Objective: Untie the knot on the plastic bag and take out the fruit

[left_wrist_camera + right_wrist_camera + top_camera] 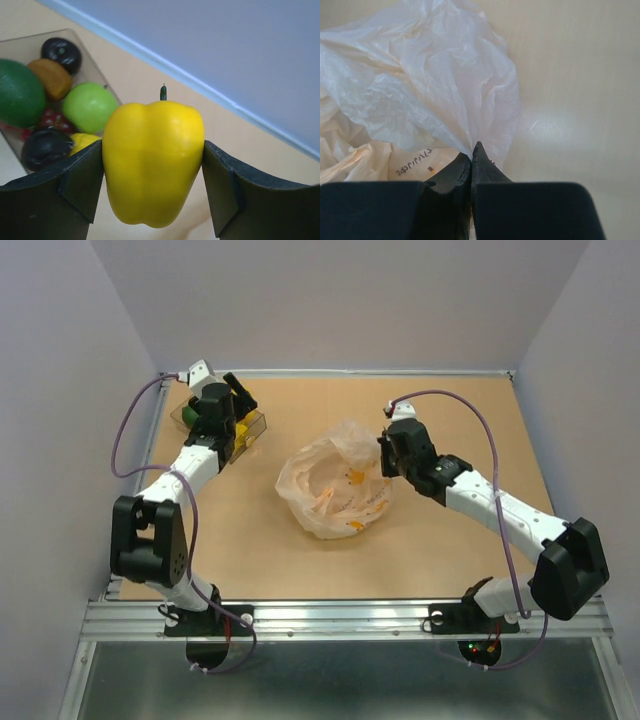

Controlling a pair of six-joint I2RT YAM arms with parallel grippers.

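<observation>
The plastic bag [336, 488] lies crumpled in the middle of the table, cream-white with orange print. No knot shows. My right gripper [472, 152] is shut on a pinch of the bag's edge [440, 95] at its right side [388, 453]. My left gripper [152, 170] is shut on a yellow toy pepper [152, 160] and holds it above the table next to the clear tray [250, 425] at the far left. In the tray lie a bright green round fruit [89, 106], a dark green oval [19, 93], an orange one [50, 78] and a yellow one [82, 141].
The tray also holds two black round pieces [61, 52] and red berry pieces [50, 119]. Grey walls close the table at the back and sides; a metal rail [340, 618] runs along the near edge.
</observation>
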